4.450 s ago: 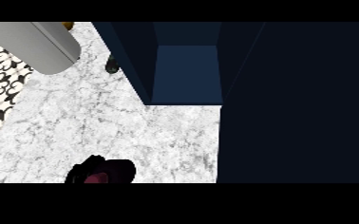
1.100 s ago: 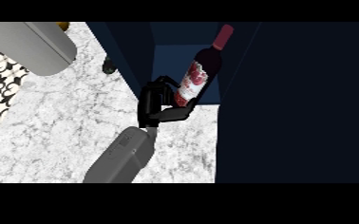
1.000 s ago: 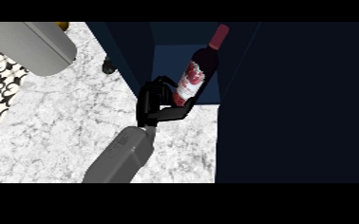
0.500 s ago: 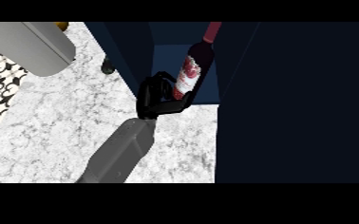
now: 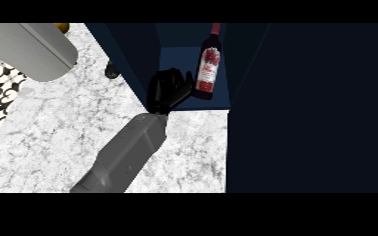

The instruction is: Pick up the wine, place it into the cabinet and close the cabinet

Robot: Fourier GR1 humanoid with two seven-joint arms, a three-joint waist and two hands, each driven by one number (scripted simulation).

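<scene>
Marbled worktop crossed from its near edge by one grey forearm, taken for the left. Left hand seen at the mouth of the open cabinet, fingers relaxed and spread, nothing held. Wine found inside the cabinet, just beside the fingers, neck pointing to the far side. Contact between them cannot be judged.

Grey forearm rising from lower edge, left hand black, fingers loosely extended, holding nothing
</scene>
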